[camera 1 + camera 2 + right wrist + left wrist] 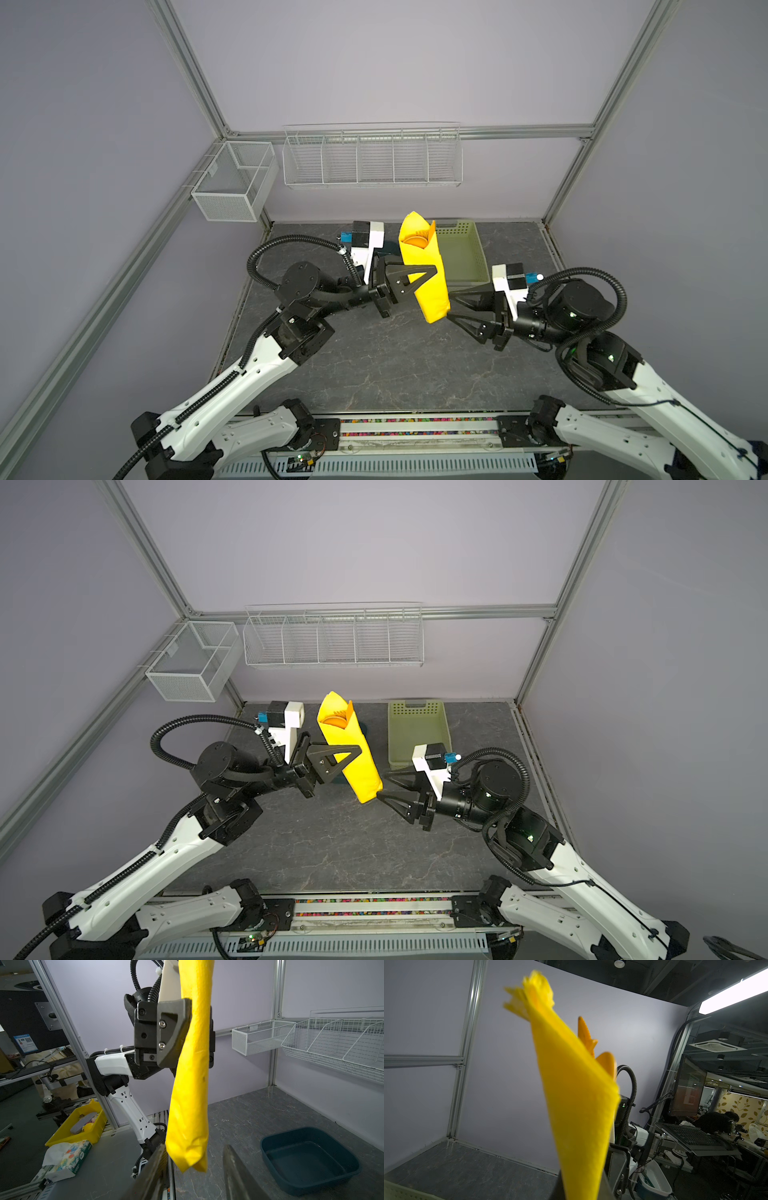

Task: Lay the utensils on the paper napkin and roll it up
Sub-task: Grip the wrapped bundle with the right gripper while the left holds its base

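Closest to the right wrist camera are the two dark fingers of the right pincer (196,1148). They are spread apart, and the lower, folded end of the rolled paper napkin (191,1084) hangs between their tips; whether one finger brushes the paper I cannot tell. Higher in this view the left pincer (196,1030) is pressed together on the middle of the roll. It carries the roll alone, well above the desk (259,1109) and a dark blue tub (307,1161). I think the grip sits at the middle so that the layers cannot unwind. In the left wrist view the roll widens away from the camera, and the orange tips of the utensils (586,1036) stick out of its open end. This end is up, probably so that the cutlery rests against the closed bottom and does not slide out. In both top views the roll stands nearly upright in the air between the two pincers, with the spoon bowl (417,241) showing in its mouth. The pale green basket (461,227) sits on the desk further back. The right pincer stands just beside the bottom end, I guess in order to support or tidy the fold. The rolling seems finished; the bundle is not yet set down.
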